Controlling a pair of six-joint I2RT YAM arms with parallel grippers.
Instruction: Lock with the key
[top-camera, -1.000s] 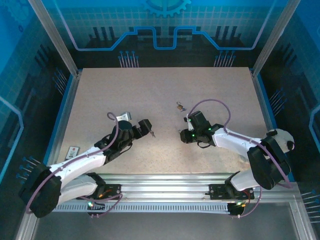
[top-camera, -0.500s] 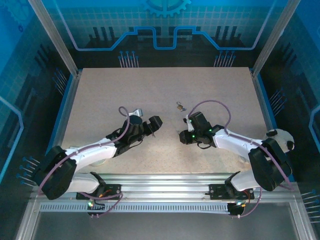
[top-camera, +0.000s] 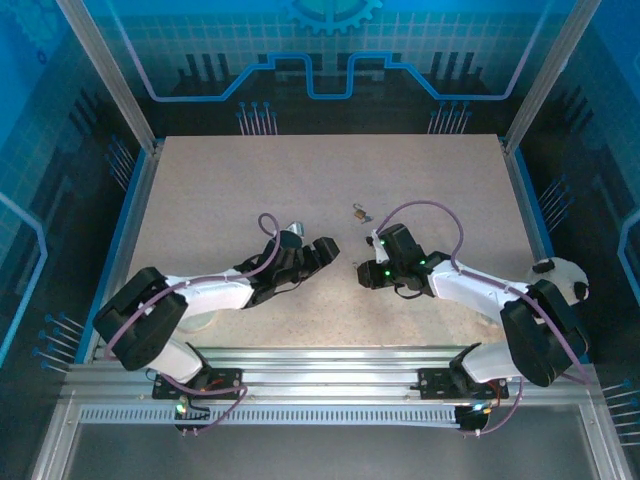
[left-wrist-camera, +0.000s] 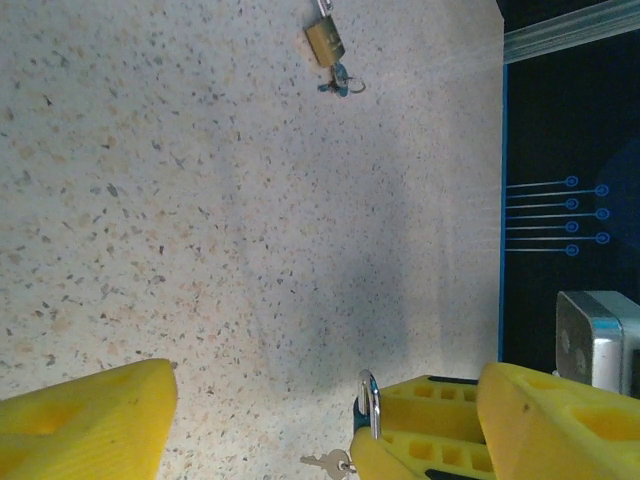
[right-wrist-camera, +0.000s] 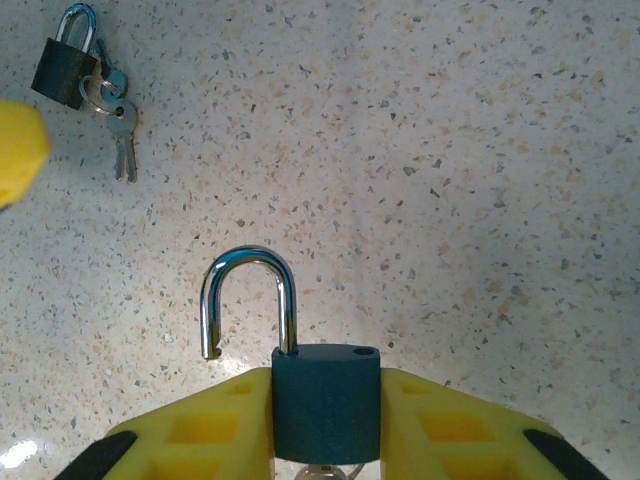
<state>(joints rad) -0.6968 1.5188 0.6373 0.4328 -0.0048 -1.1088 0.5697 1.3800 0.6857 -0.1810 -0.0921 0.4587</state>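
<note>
**A:** What else is lying about?

**B:** 1 small brass padlock (left-wrist-camera: 325, 42) with a ring of little keys (left-wrist-camera: 340, 82) attached. It lies flat toward the far middle of the table, apart from both arms, and bare tabletop runs between it and the grippers.

**A:** And the surface, the room?

**B:** A speckled beige table (top-camera: 200, 200), blue panelled walls (top-camera: 330, 60) printed with circuit lines, and aluminium posts (top-camera: 105, 75) at the corners.

**A:** The lock for the job?

**B:** A dark slate padlock (right-wrist-camera: 326, 410) near the middle of the table. The right gripper (right-wrist-camera: 322, 378) has its 2 yellow fingers clamped on the body, 1 on each side. The steel shackle (right-wrist-camera: 287, 310) stands open, with 1 leg seated in the body and the other end hanging free, clear of its hole.

**A:** A key?

**B:** A small silver key (left-wrist-camera: 322, 462) shows just beside the lock's lower end. I cannot tell whether it sits in the keyhole.

**A:** The other arm?

**B:** The left gripper (left-wrist-camera: 320, 405) faces the held lock from close by, its yellow fingers wide apart and holding nothing.
</note>
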